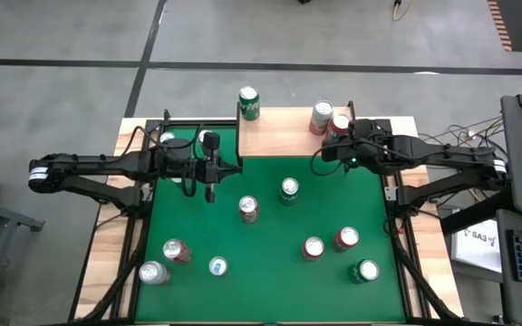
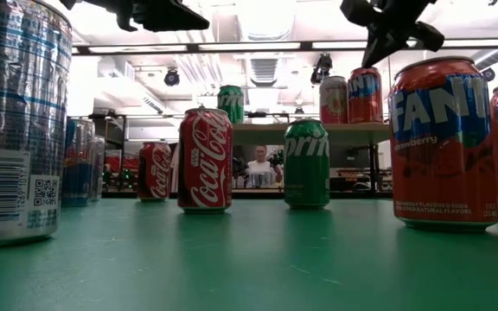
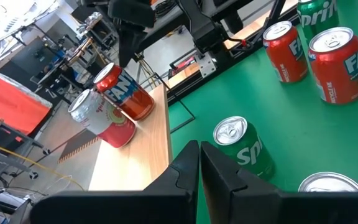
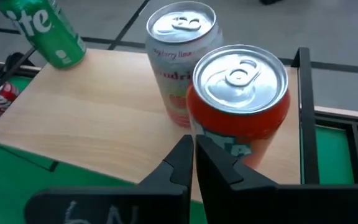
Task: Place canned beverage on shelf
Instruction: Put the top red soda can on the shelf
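Note:
The shelf (image 1: 284,134), a light wooden board on black legs, stands at the table's far edge. On it, upright on their bases, are a green Sprite can (image 1: 248,102) at the far left corner, a white and pink can (image 1: 322,118) and a red Fanta can (image 1: 339,125) at the right end. My right gripper (image 4: 194,146) is shut, its tips right at the Fanta can (image 4: 238,93), above the shelf's right end (image 1: 331,145). My left gripper (image 3: 199,149) is shut over the green table beside the shelf's left end (image 1: 238,167), holding nothing. My right gripper's shut fingertips (image 4: 182,152) slant down from the near right, right at the Fanta can's near side (image 4: 229,140) below its top rim. I cannot tell whether they touch it. The can stands upright on the shelf beside the white and pink can.
Several cans stand on the green table: a Sprite (image 1: 288,190) and a Coca-Cola (image 1: 248,209) in the middle, red ones (image 1: 313,247) (image 1: 346,238) and a green one (image 1: 365,271) near right, more near left (image 1: 176,251). Two cans (image 1: 208,140) stand behind my left arm.

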You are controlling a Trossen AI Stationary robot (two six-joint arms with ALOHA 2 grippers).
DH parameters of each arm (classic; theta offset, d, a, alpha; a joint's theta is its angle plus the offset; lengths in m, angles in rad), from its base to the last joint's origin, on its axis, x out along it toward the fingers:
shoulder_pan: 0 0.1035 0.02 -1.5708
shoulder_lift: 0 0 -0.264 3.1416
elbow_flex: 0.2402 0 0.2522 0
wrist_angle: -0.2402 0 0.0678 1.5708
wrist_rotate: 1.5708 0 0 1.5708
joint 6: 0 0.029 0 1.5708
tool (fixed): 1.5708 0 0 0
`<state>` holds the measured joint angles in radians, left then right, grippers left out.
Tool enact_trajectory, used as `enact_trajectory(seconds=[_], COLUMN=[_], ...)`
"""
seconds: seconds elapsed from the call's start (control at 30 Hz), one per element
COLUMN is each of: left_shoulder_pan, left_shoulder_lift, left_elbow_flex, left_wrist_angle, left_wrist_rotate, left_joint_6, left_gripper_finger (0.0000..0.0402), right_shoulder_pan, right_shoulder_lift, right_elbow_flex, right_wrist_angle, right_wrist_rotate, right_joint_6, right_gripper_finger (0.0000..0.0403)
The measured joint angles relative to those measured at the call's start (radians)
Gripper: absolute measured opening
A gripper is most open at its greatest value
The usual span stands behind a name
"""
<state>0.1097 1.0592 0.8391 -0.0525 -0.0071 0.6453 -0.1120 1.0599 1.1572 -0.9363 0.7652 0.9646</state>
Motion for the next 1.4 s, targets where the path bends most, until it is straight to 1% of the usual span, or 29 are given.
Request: enact_trajectory(seconds=[0.27,0.43,0.67,0.97,1.03,1.2,1.33,1.4], left_shoulder_pan=[0.0,0.0,0.0,0.0,0.0,0.0,0.0,0.002], left_shoulder_lift=[0.0,0.0,0.0,0.0,0.0,0.0,0.0,0.0], left_elbow_flex=[0.0,0.0,0.0,0.0,0.0,0.0,0.0,0.0], left_wrist_angle=[0.0,0.0,0.0,0.0,0.0,0.0,0.0,0.0], left_wrist_rotate=[0.0,0.0,0.0,0.0,0.0,0.0,0.0,0.0], left_joint_6=[0.0,0.0,0.0,0.0,0.0,0.0,0.0,0.0], left_gripper_finger=[0.0,0.0,0.0,0.0,0.0,0.0,0.0,0.0], right_shoulder_pan=[-0.012,-0.031,-0.065,-0.102,-0.102,-0.1,-0.102,-0.109], right_shoulder_lift=[0.0,-0.001,-0.001,-0.004,-0.007,0.002,0.028,0.036], right_elbow_flex=[0.0,0.0,0.0,0.0,0.0,0.0,0.0,0.0], right_wrist_angle=[-0.001,-0.012,-0.087,-0.088,-0.084,-0.075,-0.075,-0.075], right_wrist_rotate=[0.065,0.067,0.067,0.072,0.043,-0.107,-0.109,-0.081], right_joint_6=[0.011,-0.008,0.001,-0.022,-0.01,0.021,0.021,0.019], right_gripper_finger=[0.0011,0.0011,0.0011,0.0011,0.0011,0.0011,0.0011,0.0011])
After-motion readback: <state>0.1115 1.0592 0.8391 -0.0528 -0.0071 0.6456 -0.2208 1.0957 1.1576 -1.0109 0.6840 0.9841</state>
